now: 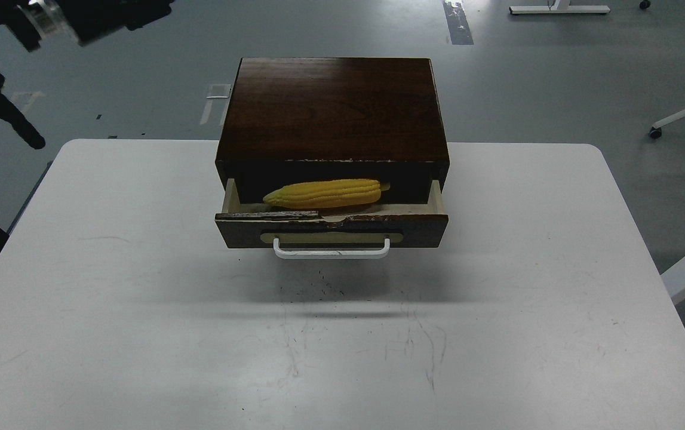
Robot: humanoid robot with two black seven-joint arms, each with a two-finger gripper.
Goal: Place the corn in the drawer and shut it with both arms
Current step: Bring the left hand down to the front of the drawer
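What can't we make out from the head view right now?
- Both tools: only part of an arm reaches into the head view. The dark shape at the top left edge is blurred and cropped.
- Drawer interior: the cabinet top covers the back; only the front strip shows.
- Corn: its underside is hidden behind the chipped drawer front, so whether it lies flat is unclear.
- Table: near edge is cut off by the frame.

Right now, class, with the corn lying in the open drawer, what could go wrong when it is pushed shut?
1. The corn lies crosswise close behind the drawer front; a quick push might make it roll or jam.
2. The drawer's top edge is chipped and could catch on the cabinet.
3. An off-centre push on the white handle may skew it.
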